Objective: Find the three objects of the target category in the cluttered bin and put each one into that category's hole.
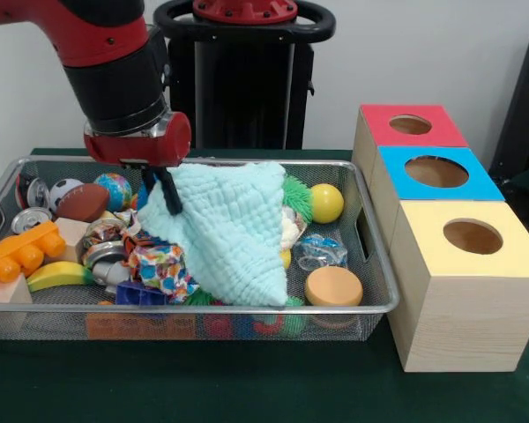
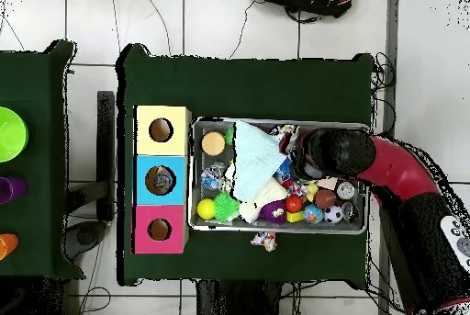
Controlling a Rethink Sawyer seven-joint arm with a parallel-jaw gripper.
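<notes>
A mint-green waffle cloth (image 1: 232, 231) hangs lifted and draped over the middle of the wire mesh bin (image 1: 381, 280). My gripper (image 1: 164, 192) is shut on the cloth's upper left corner, just above the clutter. In the overhead view the cloth (image 2: 255, 155) spreads across the bin's middle, and the arm's head (image 2: 329, 151) hides the gripper. Three wooden boxes stand beside the bin: a red-topped one (image 1: 411, 124), a blue-topped one (image 1: 436, 171) and a yellow-topped one (image 1: 473, 236), each with a round hole.
The bin holds a yellow ball (image 1: 326, 203), a wooden disc (image 1: 333, 286), a green spiky ball (image 1: 297, 196), a football (image 1: 82, 202), cans (image 1: 31, 218), an orange block (image 1: 18, 254) and a banana (image 1: 60, 275). A small item (image 2: 264, 241) lies outside the bin.
</notes>
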